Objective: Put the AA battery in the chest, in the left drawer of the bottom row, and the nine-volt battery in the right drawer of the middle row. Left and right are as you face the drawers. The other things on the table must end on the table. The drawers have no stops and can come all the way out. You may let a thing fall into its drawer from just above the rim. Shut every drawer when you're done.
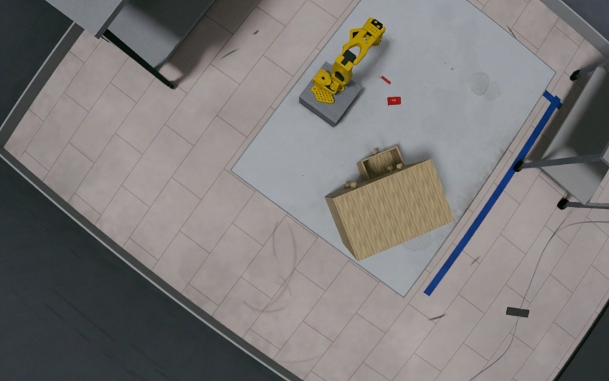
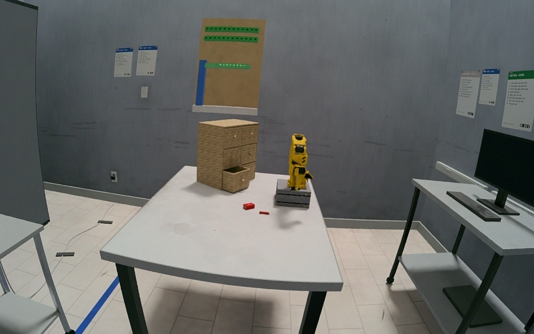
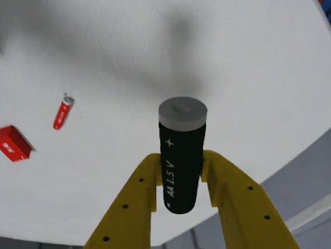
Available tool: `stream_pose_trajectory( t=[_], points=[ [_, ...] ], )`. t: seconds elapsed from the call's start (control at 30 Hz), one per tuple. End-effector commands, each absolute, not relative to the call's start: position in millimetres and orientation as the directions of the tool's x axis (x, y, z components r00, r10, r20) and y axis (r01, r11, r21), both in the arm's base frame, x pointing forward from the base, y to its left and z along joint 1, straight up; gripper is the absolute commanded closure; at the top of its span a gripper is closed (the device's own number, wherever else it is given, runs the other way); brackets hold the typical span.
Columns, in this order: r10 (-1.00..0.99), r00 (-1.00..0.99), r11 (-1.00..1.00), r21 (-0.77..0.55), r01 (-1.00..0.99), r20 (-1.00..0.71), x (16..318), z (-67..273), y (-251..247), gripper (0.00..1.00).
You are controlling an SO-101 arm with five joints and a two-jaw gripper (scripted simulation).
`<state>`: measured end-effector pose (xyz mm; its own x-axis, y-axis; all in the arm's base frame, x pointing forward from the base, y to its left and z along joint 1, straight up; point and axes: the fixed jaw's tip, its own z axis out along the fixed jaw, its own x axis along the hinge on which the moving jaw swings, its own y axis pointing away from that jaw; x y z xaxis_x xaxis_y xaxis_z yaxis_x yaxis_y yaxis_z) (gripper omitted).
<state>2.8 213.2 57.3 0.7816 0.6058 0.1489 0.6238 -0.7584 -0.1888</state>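
My gripper (image 3: 181, 161) is shut on the black AA battery (image 3: 180, 171), its silver plus end tilted up toward my wrist camera, above the table. The arm hides the fingertips in the top and exterior views. The wooden chest (image 1: 390, 210) (image 2: 210, 153) has its bottom-left drawer (image 1: 381, 165) (image 2: 236, 183) pulled out; the part of its inside that shows looks empty. The other drawers that show look shut. A red block-shaped battery (image 1: 393, 101) (image 2: 248, 206) (image 3: 15, 144), which looks like the nine-volt, lies on the table (image 1: 449, 112) (image 2: 220, 252) between arm and chest.
A thin red battery (image 1: 385, 79) (image 2: 264, 213) (image 3: 63, 113) with a silver end lies near the red block, on the arm's side. The arm's grey base block (image 1: 333, 112) (image 2: 292, 198) stands near one table edge. Knobs stick out from the chest's front.
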Motion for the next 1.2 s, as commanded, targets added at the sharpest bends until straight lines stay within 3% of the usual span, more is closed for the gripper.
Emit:
stream_pose_trajectory(
  t=[0.0, 0.63, 1.17],
  points=[
    [0.679, 0.709, -0.68, -0.199, 0.706, 0.19, 1, 67, 209, 1.0],
    [0.859, 0.355, -0.321, -0.153, 0.935, 0.369, 1, 99, 195, 1.0],
    [0.868, 0.015, -0.002, -0.026, 1.0, 0.496, 0, 119, 180, 1.0]
  ],
)
